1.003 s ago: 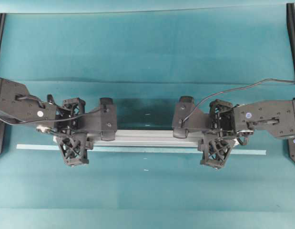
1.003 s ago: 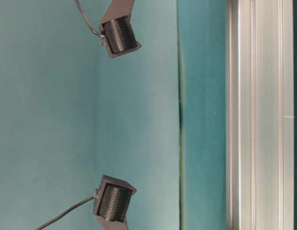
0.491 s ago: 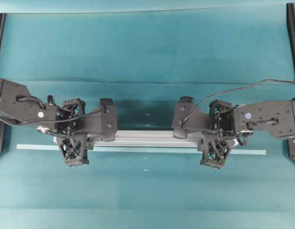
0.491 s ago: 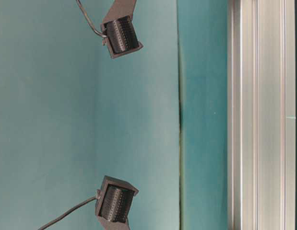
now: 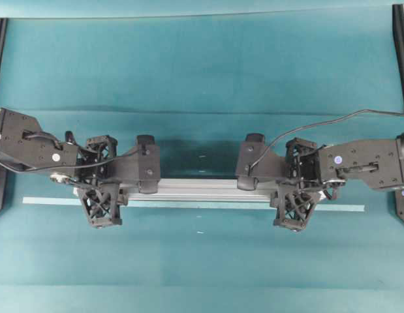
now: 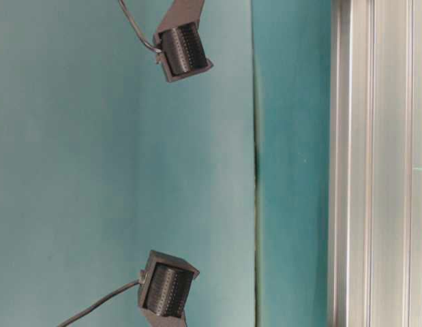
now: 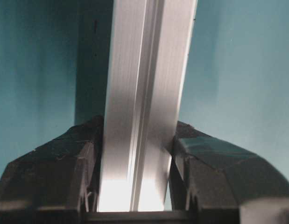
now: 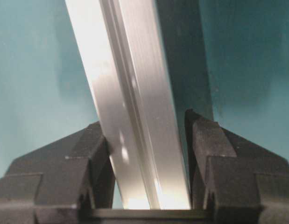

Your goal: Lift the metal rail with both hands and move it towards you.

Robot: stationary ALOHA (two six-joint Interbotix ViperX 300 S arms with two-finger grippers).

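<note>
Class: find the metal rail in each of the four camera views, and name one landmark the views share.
Overhead: metal rail lies level across the middle, between both grippers.
Table-level: metal rail runs top to bottom along the right edge.
Left wrist: metal rail rises between the fingers.
Right wrist: metal rail leans between the fingers.
Shared landmark: the teal table surface.

Flat teal table surface (image 5: 202,65) bearing a thin, flat, pale-teal tape strip (image 5: 208,205) running left to right.
</note>
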